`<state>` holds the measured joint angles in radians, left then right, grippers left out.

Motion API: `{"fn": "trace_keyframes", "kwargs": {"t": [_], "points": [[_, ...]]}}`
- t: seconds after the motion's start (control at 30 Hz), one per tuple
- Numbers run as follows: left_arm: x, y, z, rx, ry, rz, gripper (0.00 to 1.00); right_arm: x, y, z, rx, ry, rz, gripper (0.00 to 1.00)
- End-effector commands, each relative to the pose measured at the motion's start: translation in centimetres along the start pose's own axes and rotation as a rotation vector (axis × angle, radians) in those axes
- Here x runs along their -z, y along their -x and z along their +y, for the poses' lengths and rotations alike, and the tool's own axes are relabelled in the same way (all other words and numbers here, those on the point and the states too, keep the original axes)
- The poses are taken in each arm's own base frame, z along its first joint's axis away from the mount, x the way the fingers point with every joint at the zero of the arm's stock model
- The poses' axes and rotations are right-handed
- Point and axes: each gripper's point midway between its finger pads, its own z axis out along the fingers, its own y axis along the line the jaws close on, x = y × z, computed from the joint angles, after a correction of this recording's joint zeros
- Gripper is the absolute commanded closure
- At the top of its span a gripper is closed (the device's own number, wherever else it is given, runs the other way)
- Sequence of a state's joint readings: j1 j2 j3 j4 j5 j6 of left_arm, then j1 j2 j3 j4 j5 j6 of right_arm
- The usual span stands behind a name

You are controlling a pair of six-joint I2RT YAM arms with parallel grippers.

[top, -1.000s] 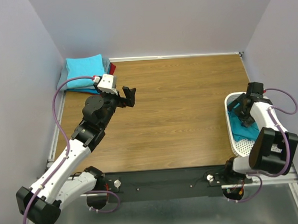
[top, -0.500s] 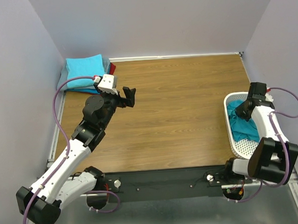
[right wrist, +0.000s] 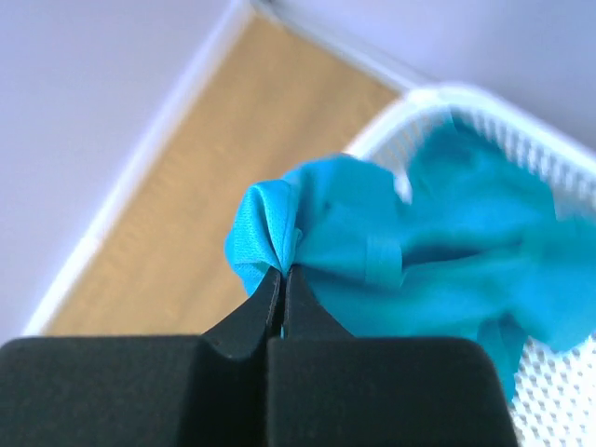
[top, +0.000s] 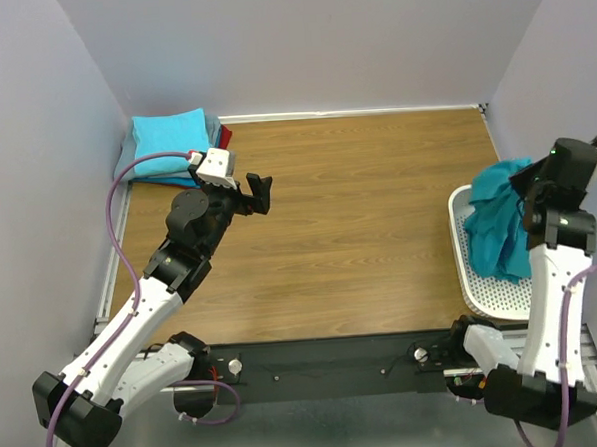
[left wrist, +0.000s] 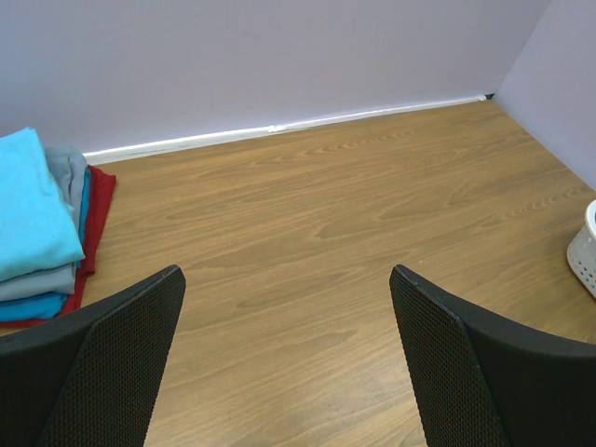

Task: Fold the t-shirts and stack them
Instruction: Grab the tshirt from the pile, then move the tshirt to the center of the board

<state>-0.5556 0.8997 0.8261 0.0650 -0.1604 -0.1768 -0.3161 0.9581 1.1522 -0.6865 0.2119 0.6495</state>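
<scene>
Right fingers point(right wrist: 282, 277): pressed together on a small bunched pinch of the teal t-shirt point(top: 499, 228), at the right edge of the top view.
Teal t-shirt: hangs from that pinch, its lower folds draping over the white basket point(top: 461, 275). Its lower part still lies inside the basket.
Left fingers point(top: 261, 192): spread wide with nothing between them, left of centre over the wooden surface point(top: 368, 210).
Folded stack point(top: 169, 145): upper left corner of the top view, light turquoise on top, grey and dark red edges showing below.
Slip risk: the hold takes only a thin gather of cloth at the very tips. The hanging weight, or a quick swing toward the centre, could pull it out and drop the shirt back.
Snag risk: trailing cloth may catch on the basket rim, and a sideways move before it clears could drag or tip the light basket.
Spread risk: a grip in a crumpled fold, not at a shoulder or hem, likely lands the shirt as a heap, so flattening will take extra regrasps.
Stack risk: the left arm sits near the stack, and a wide sweep could nudge the layers askew.
</scene>
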Motion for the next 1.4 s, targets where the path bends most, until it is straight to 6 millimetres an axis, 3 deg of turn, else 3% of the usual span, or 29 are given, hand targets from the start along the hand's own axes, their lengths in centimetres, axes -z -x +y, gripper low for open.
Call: {"fn": "trace_keyframes", "kwargs": {"t": [0.0,0.03,0.23,0.27,0.37,0.4,0.67,0.77,0.9,1.0,1.1,1.27,1.3,1.37], "points": [[0.0,0.3,0.1,-0.011,0.005,-0.002,0.02,4.8,6.9,2.2,0.033,0.069,-0.206,1.0],[0.0,0.3,0.1,-0.011,0.003,0.0,0.02,6.0,8.5,3.2,0.034,0.103,-0.245,1.0],[0.1,0.5,-0.2,-0.006,-0.015,-0.004,0.02,8.6,11.5,9.1,0.085,0.34,-0.259,1.0],[0.2,0.6,-0.2,-0.005,-0.015,-0.007,0.02,10.1,12.3,10.6,0.103,0.411,-0.269,1.0],[0.4,0.8,-0.2,-0.006,-0.015,-0.014,0.02,11.8,13.4,12.7,0.131,0.506,-0.287,1.0],[0.4,0.8,-0.2,-0.006,-0.015,-0.014,0.02,13.4,14.1,13.8,0.144,0.565,-0.305,1.0],[0.4,0.8,-0.7,0.005,-0.041,-0.014,0.02,19.9,17.1,18.9,0.206,0.87,-0.423,1.0],[0.4,0.8,-0.8,0.005,-0.045,-0.012,0.02,21.2,17.5,20.2,0.182,0.952,-0.435,0.99],[0.6,1.1,-0.6,0.005,-0.034,-0.021,0.02,21.6,17.8,22.7,0.172,1.084,-0.398,1.0],[0.7,1.3,-0.4,0.004,-0.027,-0.026,0.02,23.4,18.4,24.8,0.162,1.237,-0.4,1.0],[0.7,1.2,-0.5,0.004,-0.029,-0.025,0.02,23.5,18.3,25.7,0.146,1.289,-0.356,1.0],[0.6,1.1,-0.5,0.003,-0.031,-0.021,0.02,21.0,17.3,25.2,0.123,1.246,-0.334,1.0],[0.6,1.2,-0.6,0.003,-0.033,-0.023,0.02,19.8,16.9,25.0,0.111,1.231,-0.33,1.0],[0.6,1.1,-0.6,0.005,-0.034,-0.019,0.02,20.3,16.8,24.9,0.093,1.255,-0.341,1.0]]}}
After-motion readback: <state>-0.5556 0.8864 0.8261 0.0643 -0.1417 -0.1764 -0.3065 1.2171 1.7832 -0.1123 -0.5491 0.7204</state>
